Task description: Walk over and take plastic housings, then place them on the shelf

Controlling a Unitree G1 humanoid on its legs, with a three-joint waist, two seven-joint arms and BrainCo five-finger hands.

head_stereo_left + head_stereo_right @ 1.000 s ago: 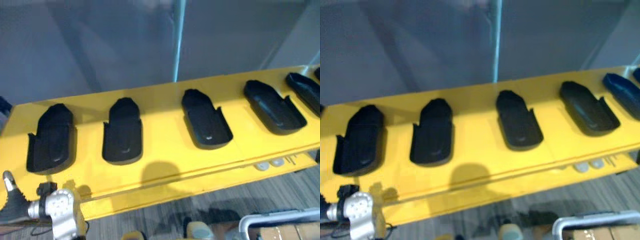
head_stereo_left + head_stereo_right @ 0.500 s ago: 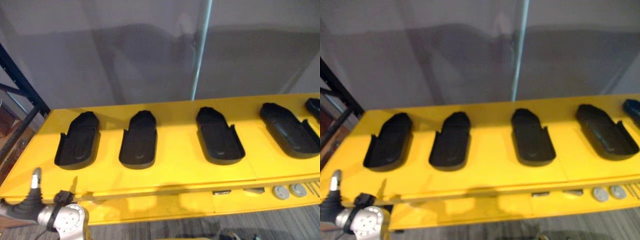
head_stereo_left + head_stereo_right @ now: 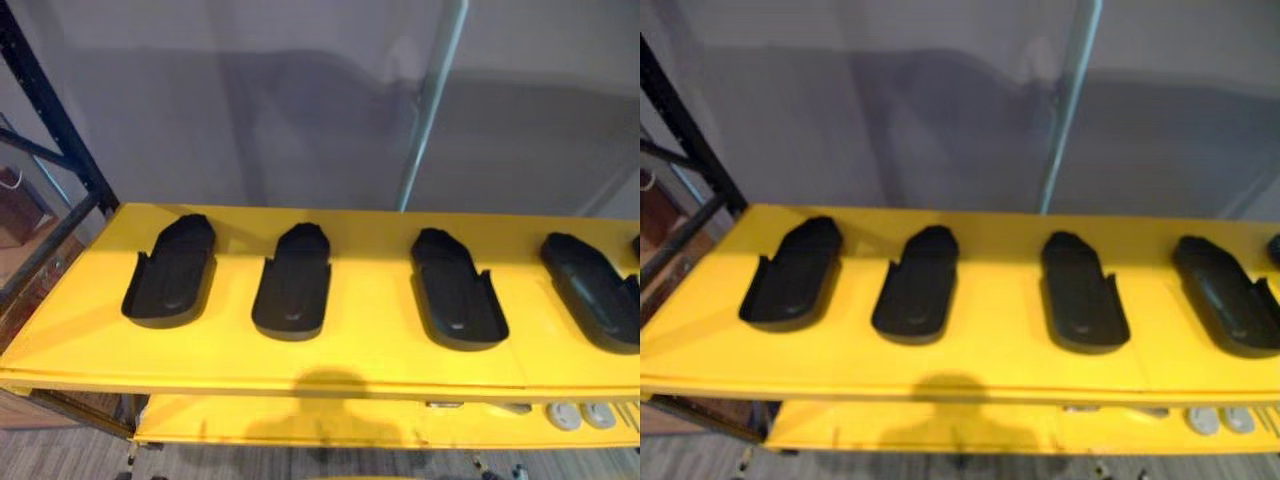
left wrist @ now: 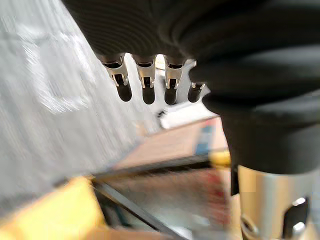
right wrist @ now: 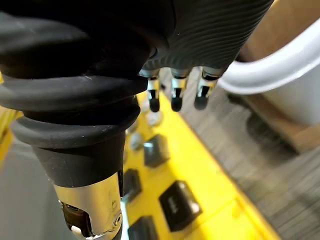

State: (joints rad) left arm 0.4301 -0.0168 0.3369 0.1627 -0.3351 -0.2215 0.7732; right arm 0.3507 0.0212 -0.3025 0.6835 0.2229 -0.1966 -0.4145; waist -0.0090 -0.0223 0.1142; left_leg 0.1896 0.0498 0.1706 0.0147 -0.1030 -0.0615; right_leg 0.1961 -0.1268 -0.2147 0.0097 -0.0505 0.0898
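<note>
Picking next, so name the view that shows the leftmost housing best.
Left eye view: the leftmost housing lies whole on the yellow shelf. Right eye view shows it whole too, nearer the picture's edge.

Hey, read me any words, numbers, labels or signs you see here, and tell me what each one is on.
No readable text anywhere.
The black plastic housings and the yellow shelf show none.
A pale mark on a dark block in the right wrist view is too blurred to read.

Yellow table [image 3: 370, 300], black plastic housings [image 3: 292, 292] lying in a spaced row
</note>
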